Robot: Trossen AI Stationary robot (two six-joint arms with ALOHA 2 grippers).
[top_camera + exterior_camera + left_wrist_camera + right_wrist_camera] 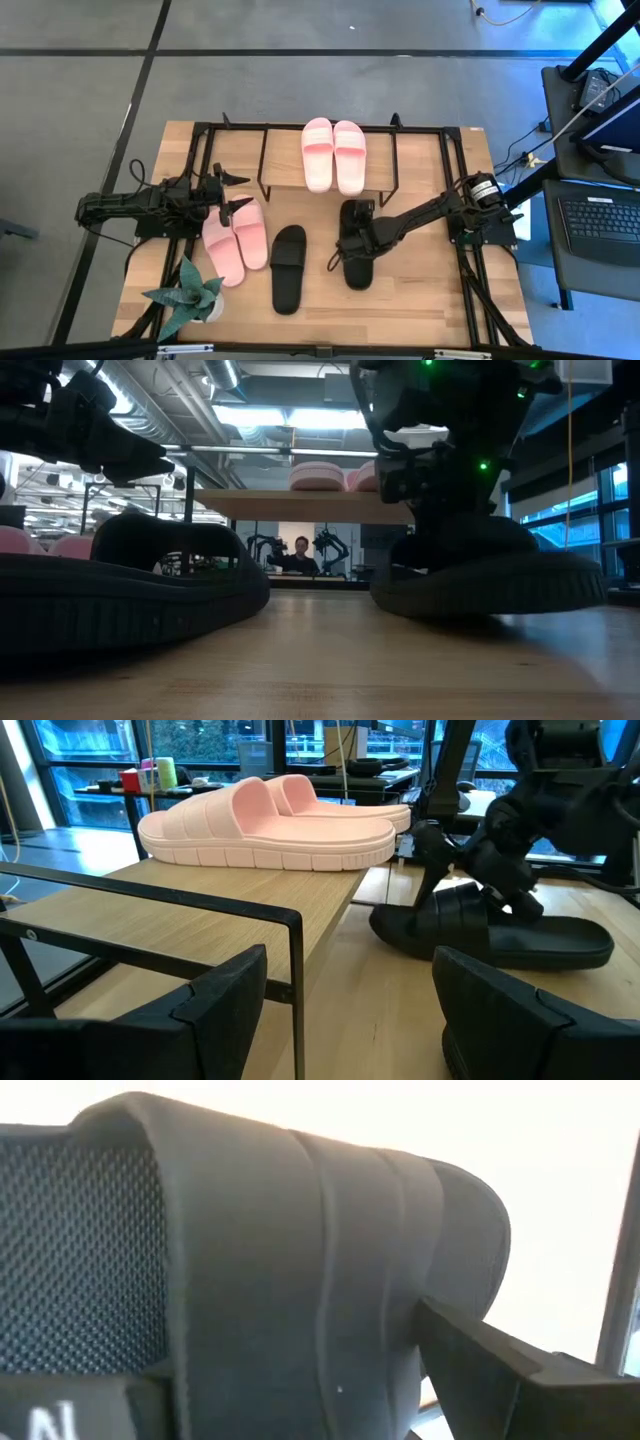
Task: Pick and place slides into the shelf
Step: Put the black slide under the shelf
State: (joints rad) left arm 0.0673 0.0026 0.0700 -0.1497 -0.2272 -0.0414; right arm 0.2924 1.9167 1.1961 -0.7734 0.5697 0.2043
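Note:
The shelf (415,160) stands at the table's far side, with one pink pair (333,155) on its top board (230,890). A second pink pair (235,240) lies on the table just near of my left gripper (238,191), which is open and touches nothing. One black slide (288,268) lies flat on its sole at the table's middle. The other black slide (357,250) is held just above the table to its right, under my right gripper (355,232), which is shut on it. My right gripper holds the black slide by its wide strap (330,1280), pinched between the two fingers, one finger (500,1370) on each side of the band. It comes from above, slanting down from the table's right. The slide's sole (480,600) still looks down on the table.
A small potted plant (185,295) stands at the near left corner. The shelf's thin black frame (300,950) rises just ahead of my left gripper. Bare board lies on the shelf left and right of the pink pair. A person (300,555) sits far behind the table.

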